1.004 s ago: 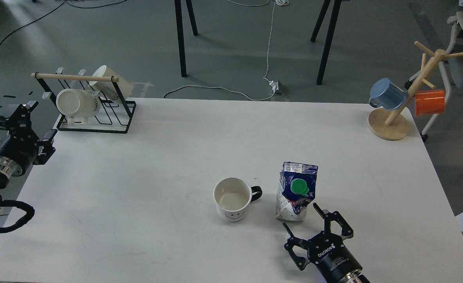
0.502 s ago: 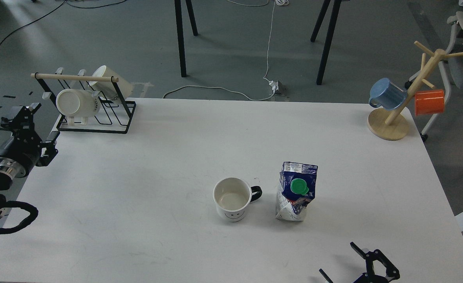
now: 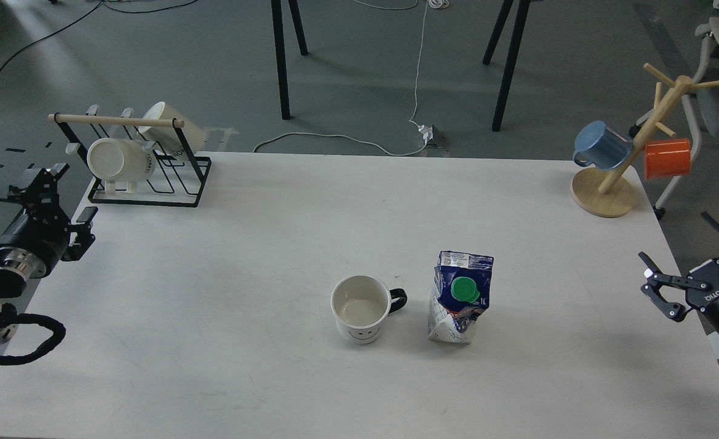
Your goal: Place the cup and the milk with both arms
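A white mug (image 3: pixel 362 308) with a black handle stands upright near the middle of the white table (image 3: pixel 261 256), toward the near edge. Its mouth faces up and the inside looks bare, with nothing visible in it; a small smiley face is printed on the near side, and the handle points right. Just beside it on the right, apart from it, stands a crumpled milk carton (image 3: pixel 460 296), blue and white, with its green screw cap (image 3: pixel 465 290) closed. The carton is upright but dented and leaning slightly.

The right gripper (image 3: pixel 683 262) hovers off the right edge of the table, well apart from the carton, its two fingers spread wide and holding nothing. The left gripper (image 3: pixel 54 196) sits at the left edge of the table, near the black wire rack (image 3: pixel 146 164); its fingers are spread wide and holding nothing.

In the rack at the far left corner, two white mugs (image 3: pixel 121 160) lie tipped on their sides, their insides hidden or blank. At the far right corner a wooden mug tree (image 3: pixel 609 183) holds a blue mug (image 3: pixel 602 145) and an orange mug (image 3: pixel 667 158), both hung on pegs and tilted.
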Controlling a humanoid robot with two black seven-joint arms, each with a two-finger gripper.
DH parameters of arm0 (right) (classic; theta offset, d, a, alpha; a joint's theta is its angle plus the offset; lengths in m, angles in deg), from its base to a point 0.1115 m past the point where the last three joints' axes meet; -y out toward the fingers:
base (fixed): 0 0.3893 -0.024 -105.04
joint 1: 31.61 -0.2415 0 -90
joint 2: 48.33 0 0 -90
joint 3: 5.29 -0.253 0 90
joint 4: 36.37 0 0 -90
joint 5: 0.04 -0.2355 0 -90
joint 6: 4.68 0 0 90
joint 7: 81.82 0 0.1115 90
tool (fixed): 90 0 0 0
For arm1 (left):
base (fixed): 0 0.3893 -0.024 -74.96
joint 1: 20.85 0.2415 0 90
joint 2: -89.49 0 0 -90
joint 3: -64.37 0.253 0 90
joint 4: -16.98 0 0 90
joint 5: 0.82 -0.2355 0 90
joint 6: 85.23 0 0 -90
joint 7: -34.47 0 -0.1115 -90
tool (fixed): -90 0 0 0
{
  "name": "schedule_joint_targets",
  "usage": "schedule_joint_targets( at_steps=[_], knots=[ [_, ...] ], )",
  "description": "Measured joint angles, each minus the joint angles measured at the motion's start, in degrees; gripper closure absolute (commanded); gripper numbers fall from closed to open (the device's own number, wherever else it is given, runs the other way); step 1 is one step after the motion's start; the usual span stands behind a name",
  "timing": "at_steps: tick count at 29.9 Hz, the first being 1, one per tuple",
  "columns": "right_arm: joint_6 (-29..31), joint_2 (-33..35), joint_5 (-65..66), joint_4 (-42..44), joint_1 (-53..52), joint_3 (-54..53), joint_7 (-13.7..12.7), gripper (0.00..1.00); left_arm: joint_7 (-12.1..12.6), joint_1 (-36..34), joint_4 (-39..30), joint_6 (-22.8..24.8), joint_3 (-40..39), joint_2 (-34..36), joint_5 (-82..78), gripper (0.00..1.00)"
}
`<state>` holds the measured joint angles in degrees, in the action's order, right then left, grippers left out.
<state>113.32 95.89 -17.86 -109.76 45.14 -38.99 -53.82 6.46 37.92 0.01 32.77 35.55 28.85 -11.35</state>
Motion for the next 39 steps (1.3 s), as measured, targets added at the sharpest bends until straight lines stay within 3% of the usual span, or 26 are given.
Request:
schedule_joint_targets(
  at_steps=[5,13,39],
  knots=[
    [0.0,-3.7,-0.3,4.9,-12.5,9.2,0.0,0.01,0.0,-0.4,0.0,0.0,-0.1,0.1,0.0,0.02],
    [0.0,-8.2,0.4,9.4,-18.5,10.3,0.0,0.01,0.0,-0.6,0.0,0.0,-0.1,-0.8,0.0,0.01],
    [0.0,-8.3,1.7,12.4,-23.9,20.8,0.0,0.01,0.0,-0.7,0.0,0.0,-0.1,-2.1,0.0,0.01]
  ],
)
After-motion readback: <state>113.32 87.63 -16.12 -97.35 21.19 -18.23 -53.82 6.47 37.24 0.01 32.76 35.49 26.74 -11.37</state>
